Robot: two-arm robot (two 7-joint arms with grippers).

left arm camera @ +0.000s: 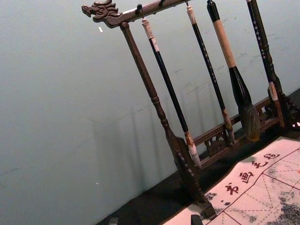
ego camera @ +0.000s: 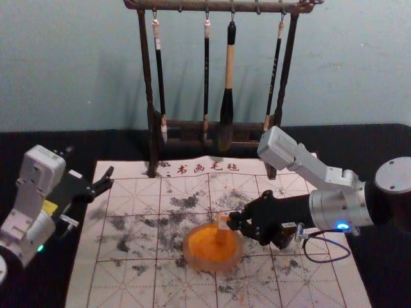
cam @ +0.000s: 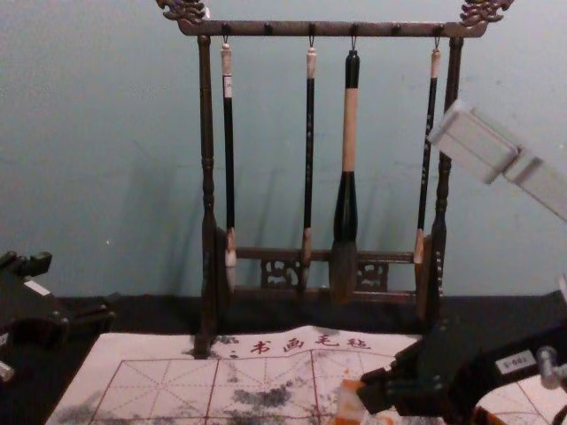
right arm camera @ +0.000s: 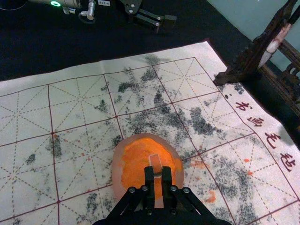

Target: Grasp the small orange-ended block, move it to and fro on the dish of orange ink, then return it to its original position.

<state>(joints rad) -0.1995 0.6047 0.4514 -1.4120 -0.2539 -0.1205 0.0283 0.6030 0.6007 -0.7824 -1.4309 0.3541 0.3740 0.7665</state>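
My right gripper (ego camera: 234,222) reaches in from the right, its fingers closed on a small pale block (ego camera: 223,224) with orange on it. The block is over the right back part of the round dish (ego camera: 188,252) of orange ink; whether it touches the ink I cannot tell. In the right wrist view, the gripper (right arm camera: 160,175) holds the block (right arm camera: 155,162) over the dish (right arm camera: 118,161). The chest view has the block (cam: 350,403) beside the gripper (cam: 370,390). My left gripper (ego camera: 90,164) stays parked at the left with its fingers apart, also in the left wrist view (left arm camera: 154,220).
A wooden rack (ego camera: 149,96) with several hanging brushes (ego camera: 228,77) stands behind the dish. The gridded felt mat (ego camera: 122,295), stained with dark ink, lies under the dish. Beneath the right gripper is a small dark object (ego camera: 282,240).
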